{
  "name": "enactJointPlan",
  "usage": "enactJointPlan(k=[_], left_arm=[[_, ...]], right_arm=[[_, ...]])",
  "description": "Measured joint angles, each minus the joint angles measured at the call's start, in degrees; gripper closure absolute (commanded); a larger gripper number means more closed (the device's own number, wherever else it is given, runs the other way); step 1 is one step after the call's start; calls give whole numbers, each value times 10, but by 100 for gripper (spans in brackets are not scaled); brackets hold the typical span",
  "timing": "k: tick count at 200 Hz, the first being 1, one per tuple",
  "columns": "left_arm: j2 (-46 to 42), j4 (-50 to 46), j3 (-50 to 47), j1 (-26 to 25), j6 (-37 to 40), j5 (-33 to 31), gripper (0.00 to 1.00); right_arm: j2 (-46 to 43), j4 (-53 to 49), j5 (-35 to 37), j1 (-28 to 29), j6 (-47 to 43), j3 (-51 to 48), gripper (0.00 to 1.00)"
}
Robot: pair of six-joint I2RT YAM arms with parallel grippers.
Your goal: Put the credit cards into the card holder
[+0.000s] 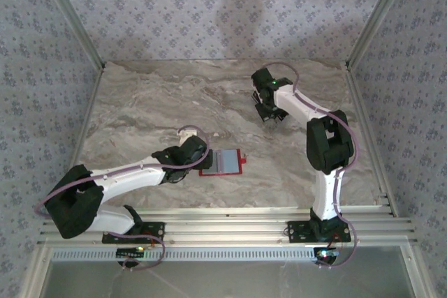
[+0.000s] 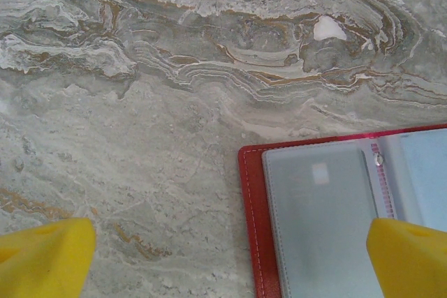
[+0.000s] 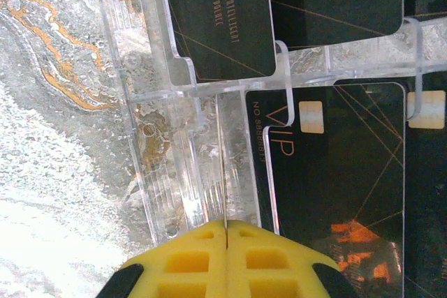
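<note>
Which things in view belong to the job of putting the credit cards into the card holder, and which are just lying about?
For the job:
- black credit cards
- red card holder, lying open

Just there:
- clear plastic rack that the cards lie in
- marble table

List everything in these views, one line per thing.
table: one, grey-brown marble, under everything.
wallet: one, red with grey pockets, open flat, near centre.
rack: one, clear plastic, on the table.
cards: at least four, black, in the rack's compartments.
left claw: one, yellow tips, open, straddling the wallet's edge.
right claw: one, yellow tips, shut, over the rack.
</note>
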Motion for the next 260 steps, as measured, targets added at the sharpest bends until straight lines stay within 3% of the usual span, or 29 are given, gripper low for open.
enactJointPlan(k=[69,133,161,200,226,260], left_arm=[[0,0,0,0,0,4,0],[11,2,0,7,9,7,0],[29,2,0,7,23,9,0],[54,2,0,7,38,15,0],[63,1,0,7,40,15,0],[68,-1,0,7,39,14,0]], right_arm=[[-12,-32,1,23,-4,24,100],[-114,-53,-25,47,16,40,100],[-184,-26,-105,48,62,-7,100],[-280,85,-260,48,169,-162,100],[-303,192,-347,53,258,-276,100],[-305,310,-405,80,359,-387,100]])
